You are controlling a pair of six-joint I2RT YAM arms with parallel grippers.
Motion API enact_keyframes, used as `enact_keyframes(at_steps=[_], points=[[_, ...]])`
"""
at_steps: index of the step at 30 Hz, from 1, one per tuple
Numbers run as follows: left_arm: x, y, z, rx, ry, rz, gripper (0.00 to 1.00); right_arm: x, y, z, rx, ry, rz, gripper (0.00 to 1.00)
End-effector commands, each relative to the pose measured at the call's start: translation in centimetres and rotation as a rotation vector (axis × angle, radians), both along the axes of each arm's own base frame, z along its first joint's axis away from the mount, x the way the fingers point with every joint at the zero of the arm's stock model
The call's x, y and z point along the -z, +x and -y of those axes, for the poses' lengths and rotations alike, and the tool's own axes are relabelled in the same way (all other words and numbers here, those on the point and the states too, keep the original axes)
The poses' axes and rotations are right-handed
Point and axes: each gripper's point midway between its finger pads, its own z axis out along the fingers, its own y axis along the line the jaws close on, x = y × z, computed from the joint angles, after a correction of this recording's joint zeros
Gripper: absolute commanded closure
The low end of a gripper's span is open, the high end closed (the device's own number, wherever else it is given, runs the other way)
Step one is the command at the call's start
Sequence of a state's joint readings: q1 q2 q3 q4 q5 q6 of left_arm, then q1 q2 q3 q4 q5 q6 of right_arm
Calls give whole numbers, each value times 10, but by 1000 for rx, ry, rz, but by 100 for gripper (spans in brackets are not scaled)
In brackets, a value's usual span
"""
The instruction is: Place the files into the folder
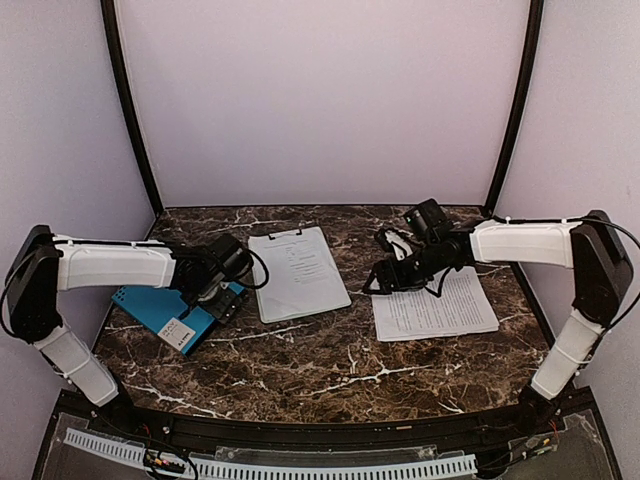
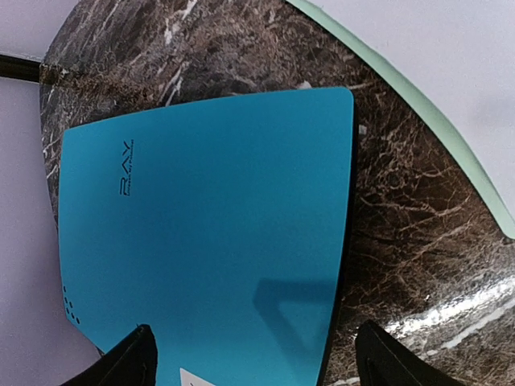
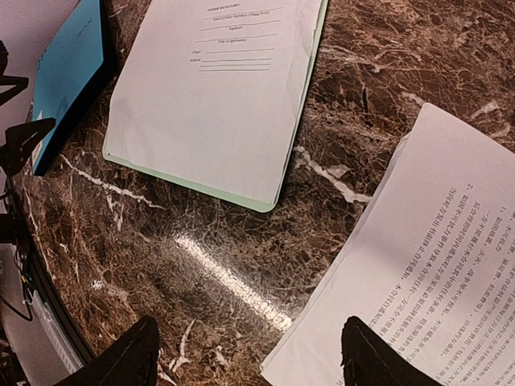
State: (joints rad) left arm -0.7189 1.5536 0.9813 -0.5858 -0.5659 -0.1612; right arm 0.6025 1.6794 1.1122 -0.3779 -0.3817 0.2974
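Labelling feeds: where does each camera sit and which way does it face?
Top external: above, behind the arms, looking down at the table; both arms show.
Left wrist: on the left arm, looking down at the folder; fingers show.
Right wrist: on right arm, facing clipboard and loose sheet; fingers show.
Shared: all three show the folder.

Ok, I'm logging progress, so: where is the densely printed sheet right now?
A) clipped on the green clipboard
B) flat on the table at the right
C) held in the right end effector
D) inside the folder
B: the densely printed sheet lies flat on the marble table, apart from the closed folder.
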Motion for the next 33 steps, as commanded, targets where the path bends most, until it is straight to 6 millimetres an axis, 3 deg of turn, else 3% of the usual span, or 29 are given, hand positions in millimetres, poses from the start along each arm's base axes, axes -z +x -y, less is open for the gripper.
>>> enact_keyframes(at_steps=[1,7,15,27,33], points=[[15,-9,-6,15,95,-72,14,5,-2,-7,-5,24,-12,25],[21,-6,-11,10,160,-70,16,10,-3,-12,-17,36,-40,26],[24,-2,-20,0,240,-63,30,14,-5,-19,-30,48,-63,27],[35,-4,-23,13,318,-64,25,17,-8,-21,-33,47,-74,28],[33,1,-31,5,399,-14,40,18,-9,-22,-33,47,-78,28]])
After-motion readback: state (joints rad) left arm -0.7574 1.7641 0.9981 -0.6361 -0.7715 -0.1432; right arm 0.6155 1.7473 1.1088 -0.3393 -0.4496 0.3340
